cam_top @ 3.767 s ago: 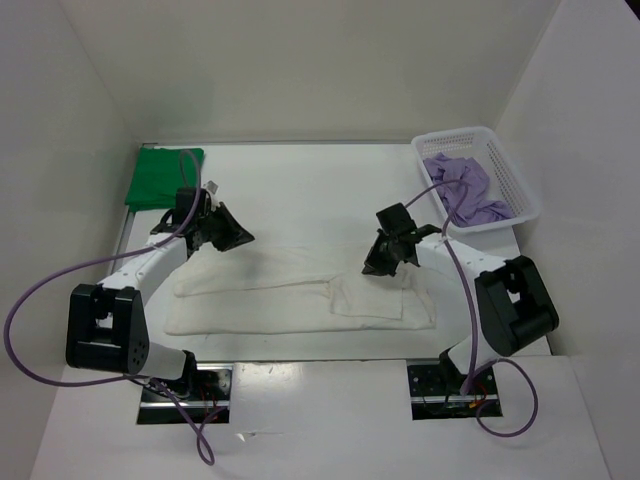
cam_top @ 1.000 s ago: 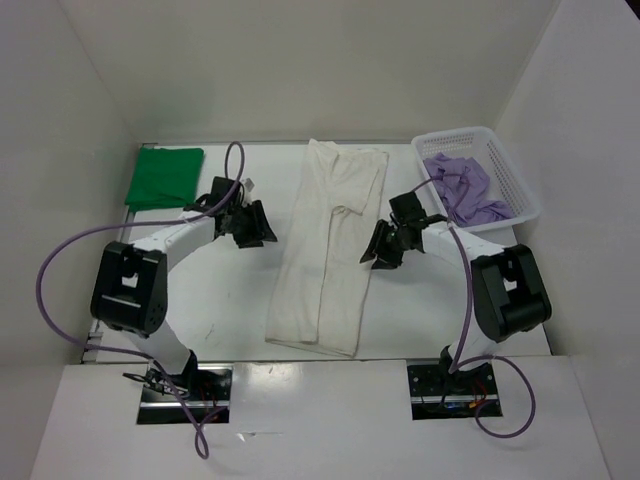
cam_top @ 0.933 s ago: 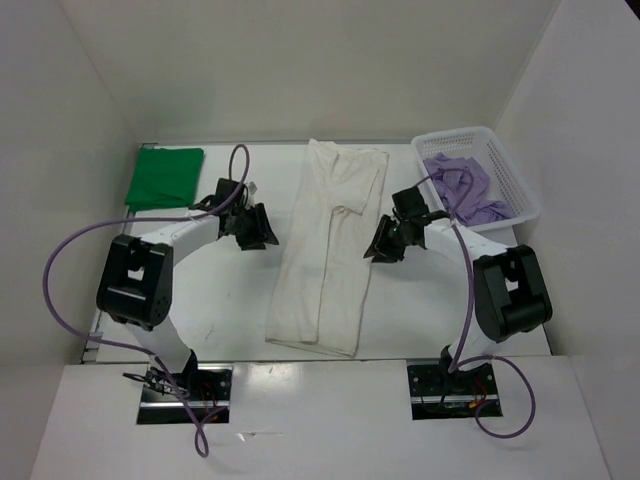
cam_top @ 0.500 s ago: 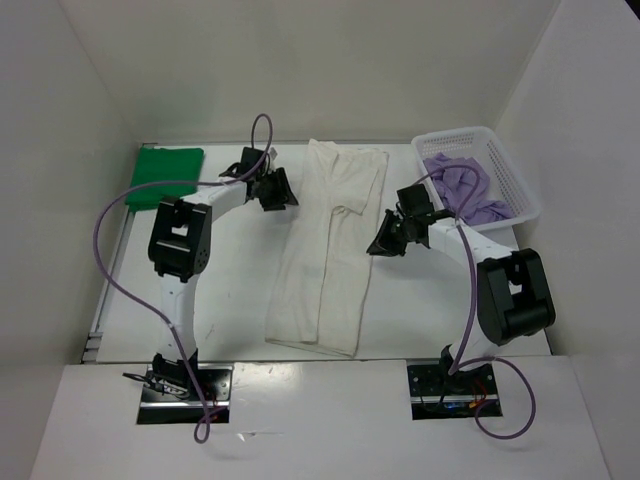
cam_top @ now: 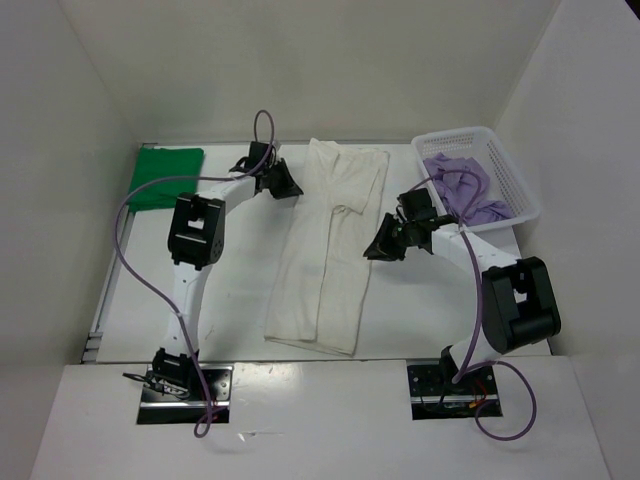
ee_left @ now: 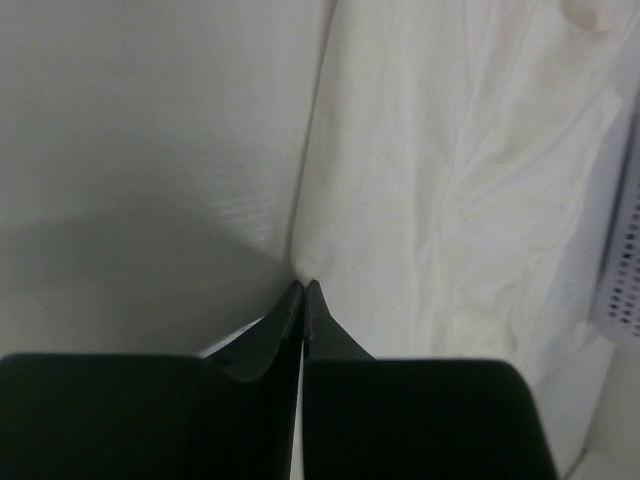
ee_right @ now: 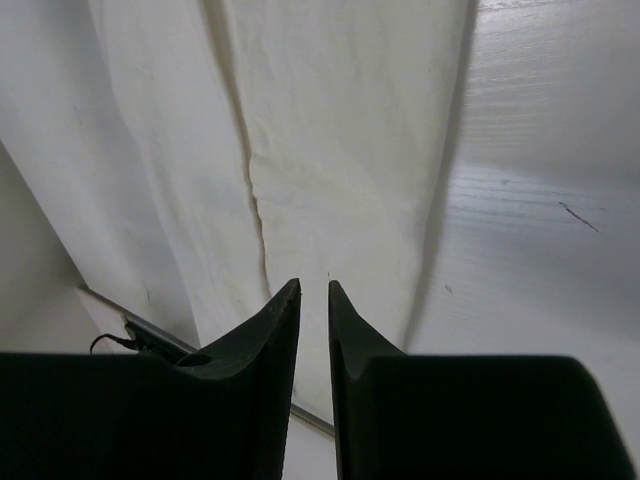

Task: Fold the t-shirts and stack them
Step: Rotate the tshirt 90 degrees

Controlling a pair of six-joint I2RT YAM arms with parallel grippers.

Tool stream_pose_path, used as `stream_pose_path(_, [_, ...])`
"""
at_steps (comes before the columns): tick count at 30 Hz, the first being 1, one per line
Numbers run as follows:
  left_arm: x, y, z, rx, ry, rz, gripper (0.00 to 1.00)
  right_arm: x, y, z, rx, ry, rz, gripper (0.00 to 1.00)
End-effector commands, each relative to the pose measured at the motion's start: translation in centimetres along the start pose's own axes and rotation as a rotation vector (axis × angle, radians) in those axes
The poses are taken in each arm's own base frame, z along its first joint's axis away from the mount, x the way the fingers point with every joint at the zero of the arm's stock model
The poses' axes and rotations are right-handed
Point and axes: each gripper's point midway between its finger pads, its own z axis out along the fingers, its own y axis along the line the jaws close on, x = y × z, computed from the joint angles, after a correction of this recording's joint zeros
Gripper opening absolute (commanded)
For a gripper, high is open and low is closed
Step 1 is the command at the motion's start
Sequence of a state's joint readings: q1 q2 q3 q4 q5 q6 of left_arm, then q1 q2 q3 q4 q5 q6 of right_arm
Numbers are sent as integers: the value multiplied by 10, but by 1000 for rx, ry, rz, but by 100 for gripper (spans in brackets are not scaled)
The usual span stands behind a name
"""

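Observation:
The white t-shirt [cam_top: 328,245], folded into a long strip, lies on the table running from far to near. My left gripper [cam_top: 287,186] is shut, with its tips at the shirt's upper left edge; the left wrist view shows the closed gripper [ee_left: 303,285] touching the cloth edge [ee_left: 450,180], nothing visibly between the jaws. My right gripper [cam_top: 380,249] sits by the strip's right edge, its jaws a narrow gap apart and empty over the cloth [ee_right: 340,150]. The green t-shirt [cam_top: 163,177] lies folded at the far left. The lavender t-shirt [cam_top: 463,186] is crumpled in the basket.
The white mesh basket [cam_top: 521,183] stands at the far right corner, and its wall shows in the left wrist view [ee_left: 625,270]. White walls enclose the table on three sides. Purple cables loop over both arms.
The white shirt went from lying crosswise to lengthwise. In the last second my left gripper moved away to the shirt's upper left edge. The right gripper barely shifted.

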State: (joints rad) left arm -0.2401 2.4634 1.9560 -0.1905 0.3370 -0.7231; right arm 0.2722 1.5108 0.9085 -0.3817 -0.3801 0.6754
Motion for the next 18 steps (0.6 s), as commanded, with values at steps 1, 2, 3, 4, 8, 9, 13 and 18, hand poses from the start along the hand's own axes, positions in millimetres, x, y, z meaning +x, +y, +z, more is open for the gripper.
stream_pose_path(1, [-39,15,-29,-6,-117,-103,0,-10,19,-11,-69,-41,-39,23])
stream_pose_path(2, [-44,27,-35,-34,-139,-116,0,-7,16,-10,-64,-34,-36,23])
stream_pose_path(3, [-45,43,-47,-51,-153,-146,0,-5,15,-11,-63,-33,-35,23])
stream_pose_path(4, [-45,48,-52,-54,-161,-153,0,-5,15,-11,-63,-33,-35,23])
stream_pose_path(8, [-38,40,-77,-25,-167,-138,34,2,8,-8,-50,-18,-27,29])
stream_pose_path(9, [-37,35,-82,-1,-177,-113,47,3,9,-9,-57,-12,-27,29])
stream_pose_path(13, [-12,34,-117,-36,-151,-61,81,8,5,-13,-25,-20,-30,35])
stream_pose_path(18, [82,58,-176,-130,-14,-104,100,56,-11,-9,29,50,53,39])
